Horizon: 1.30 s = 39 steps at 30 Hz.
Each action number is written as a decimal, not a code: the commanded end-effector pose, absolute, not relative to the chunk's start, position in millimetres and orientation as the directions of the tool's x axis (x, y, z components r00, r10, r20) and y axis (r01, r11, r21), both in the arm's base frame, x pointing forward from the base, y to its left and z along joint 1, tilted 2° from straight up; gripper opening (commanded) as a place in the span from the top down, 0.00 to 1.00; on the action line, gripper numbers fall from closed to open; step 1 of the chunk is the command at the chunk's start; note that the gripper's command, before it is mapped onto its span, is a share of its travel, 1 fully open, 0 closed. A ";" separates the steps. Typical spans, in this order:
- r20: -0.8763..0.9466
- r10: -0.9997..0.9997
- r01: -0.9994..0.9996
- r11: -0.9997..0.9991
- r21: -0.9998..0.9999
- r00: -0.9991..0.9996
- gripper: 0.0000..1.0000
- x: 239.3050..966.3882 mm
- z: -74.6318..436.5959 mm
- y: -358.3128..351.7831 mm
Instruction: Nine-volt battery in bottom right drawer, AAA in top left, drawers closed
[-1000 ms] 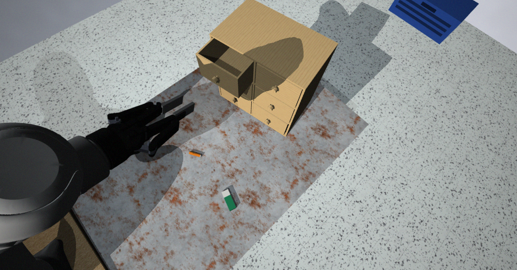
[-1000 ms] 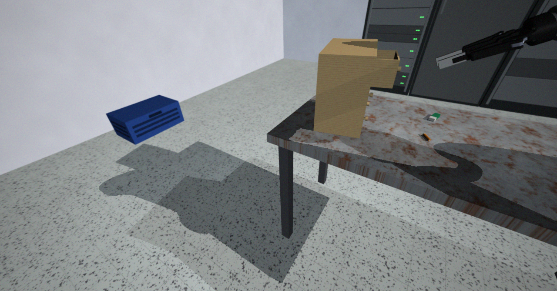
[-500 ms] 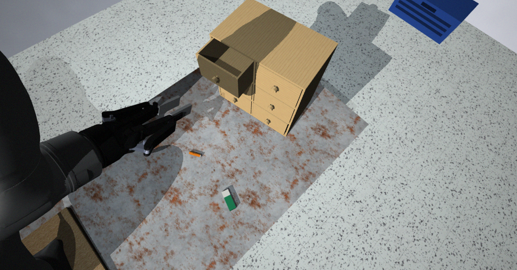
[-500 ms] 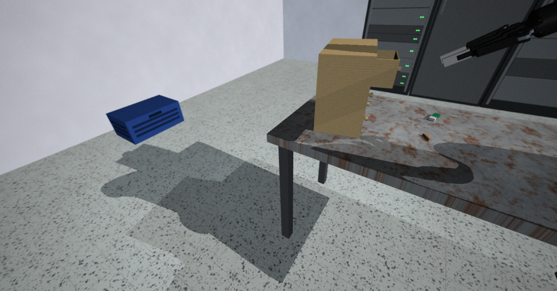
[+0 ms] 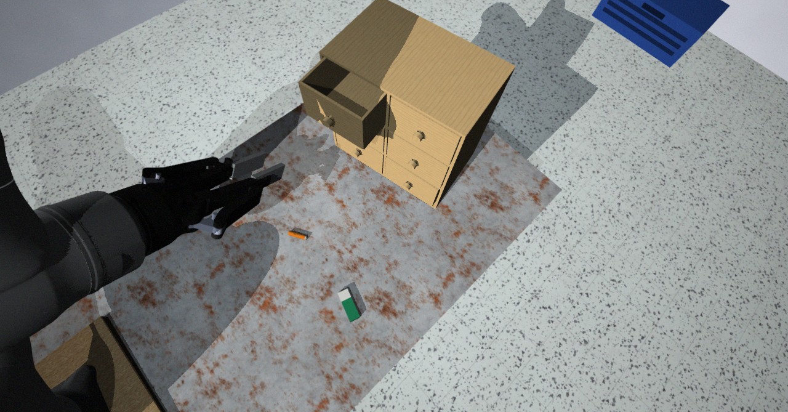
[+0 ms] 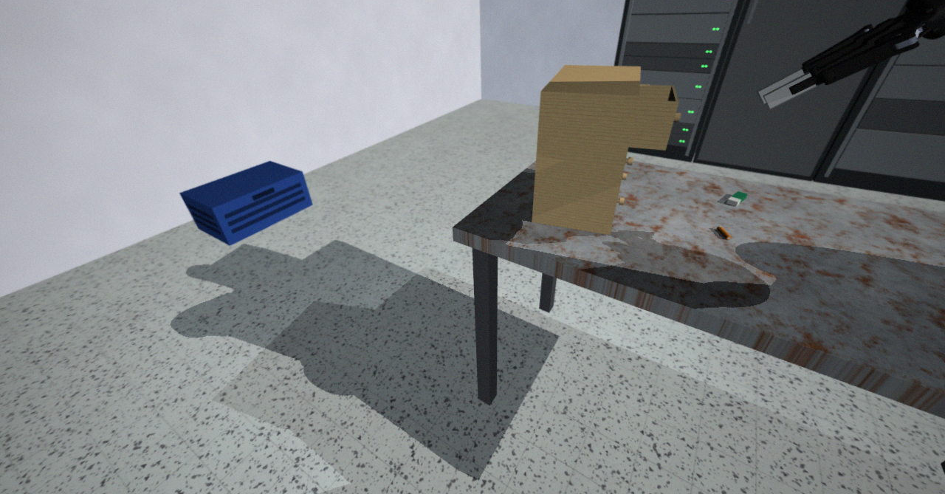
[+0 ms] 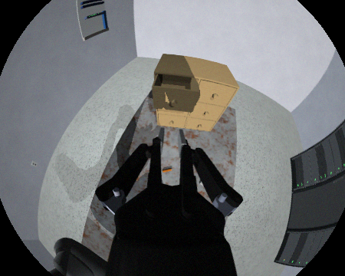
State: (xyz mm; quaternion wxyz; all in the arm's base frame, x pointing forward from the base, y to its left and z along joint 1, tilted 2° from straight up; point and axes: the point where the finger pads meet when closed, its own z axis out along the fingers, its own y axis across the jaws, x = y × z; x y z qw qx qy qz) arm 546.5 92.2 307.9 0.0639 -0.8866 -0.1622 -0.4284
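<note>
The small wooden chest (image 5: 424, 95) stands at the far end of the rusty table. Its top-left drawer (image 5: 342, 100) is pulled out and looks empty; the other drawers are pushed in, among them the bottom-right one (image 5: 410, 185). The orange AAA battery (image 5: 299, 233) lies on the table in front of the chest. The green-and-white eraser lies nearer the front. My gripper (image 5: 267, 168) hovers above the table, left of the AAA battery and well clear of the drawer, nearly shut with a narrow gap and holding nothing. In the wrist view the AAA battery (image 7: 166, 170) shows far below, between my fingers.
A blue box (image 5: 659, 15) lies on the floor beyond the table. Dark server racks (image 6: 760, 61) stand behind the table. The chest sits close to the table's far edge (image 6: 489, 240).
</note>
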 end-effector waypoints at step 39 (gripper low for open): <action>0.001 0.313 0.313 -0.949 0.037 0.950 0.80 483.3 376.0 76.6</action>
